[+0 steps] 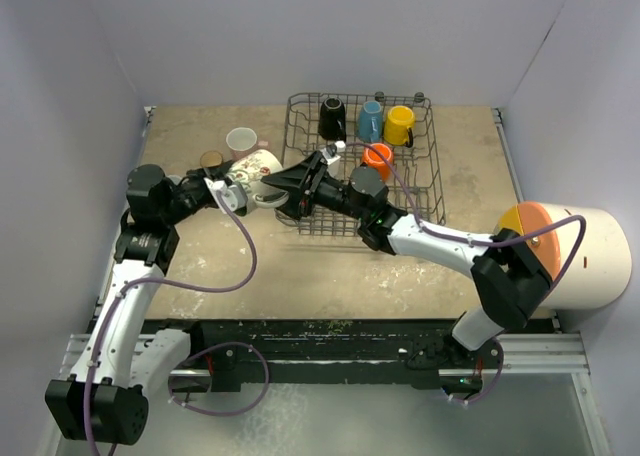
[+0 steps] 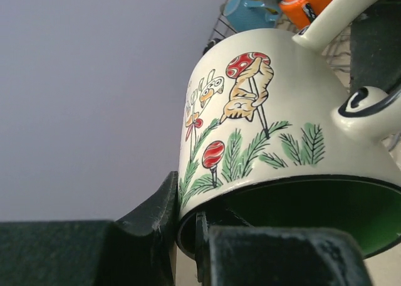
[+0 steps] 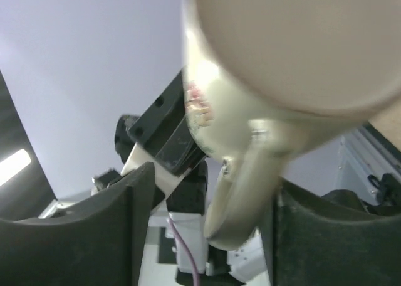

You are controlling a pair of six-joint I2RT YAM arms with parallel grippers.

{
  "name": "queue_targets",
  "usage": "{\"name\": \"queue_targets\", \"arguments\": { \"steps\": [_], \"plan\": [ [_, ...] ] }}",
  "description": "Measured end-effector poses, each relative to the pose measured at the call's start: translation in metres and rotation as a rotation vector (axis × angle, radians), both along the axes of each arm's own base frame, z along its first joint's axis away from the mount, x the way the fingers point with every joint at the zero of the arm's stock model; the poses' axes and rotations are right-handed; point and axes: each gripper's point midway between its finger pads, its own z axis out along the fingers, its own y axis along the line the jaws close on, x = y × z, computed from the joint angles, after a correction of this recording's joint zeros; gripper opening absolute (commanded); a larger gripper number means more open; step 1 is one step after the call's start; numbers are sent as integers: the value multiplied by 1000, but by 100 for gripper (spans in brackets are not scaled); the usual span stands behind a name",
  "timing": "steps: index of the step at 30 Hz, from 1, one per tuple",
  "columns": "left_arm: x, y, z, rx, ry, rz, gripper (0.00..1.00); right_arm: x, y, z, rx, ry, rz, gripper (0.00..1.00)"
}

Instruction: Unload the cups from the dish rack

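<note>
The white mushroom mug (image 2: 263, 110) hangs in the air over the counter (image 1: 330, 266), left of centre and just off the near-left corner of the dish rack (image 1: 425, 191), with both arms meeting at it. The left gripper (image 1: 236, 190) is clenched on the rim, one finger inside the green interior and one against the outer wall. The right gripper (image 1: 290, 188) has its jaws spread around the handle (image 3: 241, 198); a gap shows on one side, so it looks released rather than clamped. This reads as a pass between the arms, with the left taking the load. To do it well, the left should hold its pinch firm, since a rim grip on the biggest mug invites it to swing. The right should back straight out along the plane of the handle so neither pad hooks the loop. After that the mug can be turned upright and set down near the left edge, beside the pale pink cup (image 1: 241, 141) but not touching it. The mug is held tipped on its side, its long axis roughly crossways above the counter. The mouth points to the left edge and the base toward the rack, while the handle faces the right gripper.
</note>
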Motion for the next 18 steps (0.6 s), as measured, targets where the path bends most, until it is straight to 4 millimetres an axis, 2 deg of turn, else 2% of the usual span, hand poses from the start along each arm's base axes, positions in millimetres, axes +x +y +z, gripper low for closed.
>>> {"name": "queue_targets", "arguments": {
  "steps": [5,9,13,18],
  "plan": [
    [0,5,-22,-25,122,58,0,-11,-4,6,-51,-66,19,81],
    [11,17,-40,-5,178,142,0,0,-17,-3,-137,-76,-11,84],
    [23,39,-77,63,300,269,0,25,-46,-15,-260,-86,-88,85],
    [21,64,-122,194,491,378,0,61,-99,-10,-434,-142,-228,87]
  ]
}}
